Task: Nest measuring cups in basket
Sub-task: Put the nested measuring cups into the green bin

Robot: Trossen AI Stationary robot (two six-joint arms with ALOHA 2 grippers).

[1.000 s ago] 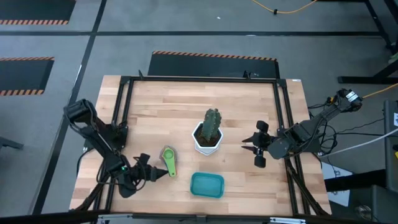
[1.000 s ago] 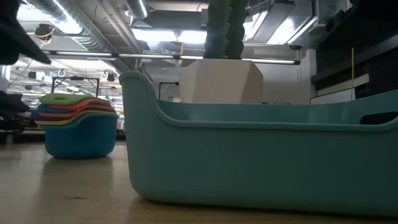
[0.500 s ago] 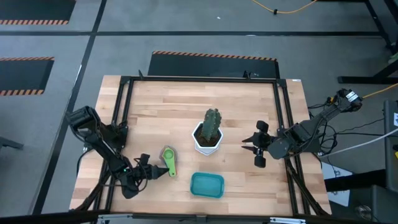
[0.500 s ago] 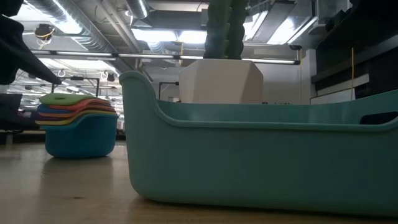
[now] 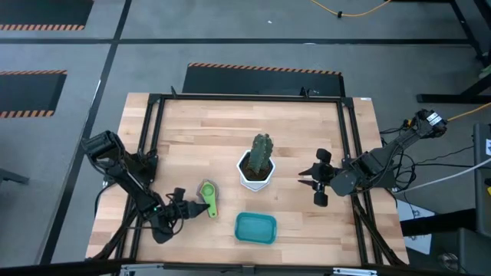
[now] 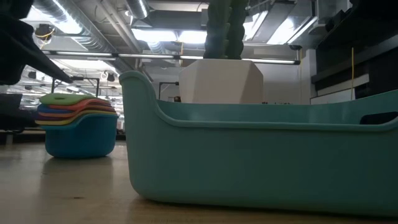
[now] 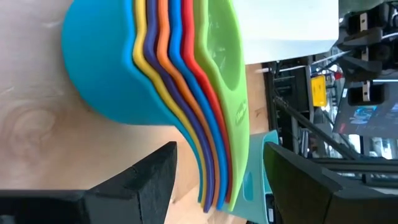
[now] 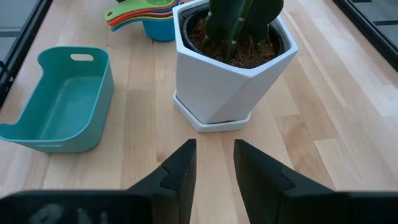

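Observation:
The measuring cups (image 5: 207, 198) stand nested in one stack on the table, light blue at the bottom and green on top (image 7: 217, 56), with their handles fanned toward the near edge. My left gripper (image 5: 182, 207) is open, just left of the stack. In its wrist view (image 7: 219, 152) the fingers stand on either side of the stacked handles (image 7: 214, 168) without touching them. In the low view its dark finger (image 6: 37, 53) hovers over the stack (image 6: 78, 127). The teal basket (image 5: 255, 228) sits on the table by the near edge. My right gripper (image 5: 314, 184) is open and waits right of the cactus pot.
A white pot with a green cactus (image 5: 259, 165) stands mid-table, between the stack and my right gripper (image 8: 212, 149). The basket (image 8: 59, 102) lies near-right of the cups. Black frame rails (image 5: 149, 153) run along the table's edges. Bare wood lies toward the far edge.
My left gripper has crept toward the cup stack and dipped slightly, staying open. The cups, the basket and my right arm have kept still.

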